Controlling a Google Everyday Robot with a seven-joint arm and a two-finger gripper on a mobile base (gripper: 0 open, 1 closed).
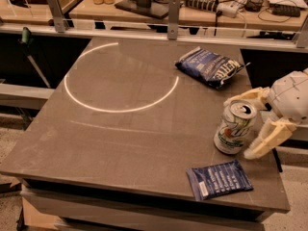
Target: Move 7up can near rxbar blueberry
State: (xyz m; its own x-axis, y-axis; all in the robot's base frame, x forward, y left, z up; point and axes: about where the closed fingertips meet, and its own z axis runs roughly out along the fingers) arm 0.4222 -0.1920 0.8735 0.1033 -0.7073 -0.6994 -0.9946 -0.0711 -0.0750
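Claw [239, 128] spread around 7up can [234, 131] at right edge of brown table [120, 143], cluttered desk [91, 11] behind.

Hand [238, 128] at far right, reaching leftward, 2 pale fingers [267, 137] spread wide apart

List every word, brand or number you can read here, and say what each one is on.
Chip bag: big white letters, possibly "Kettle", too blurred to be sure.
7up can: green logo, not legible.
Rxbar blueberry: rows of white text, too small to read.
Gripper, at the can by the right edge of the table: no text.
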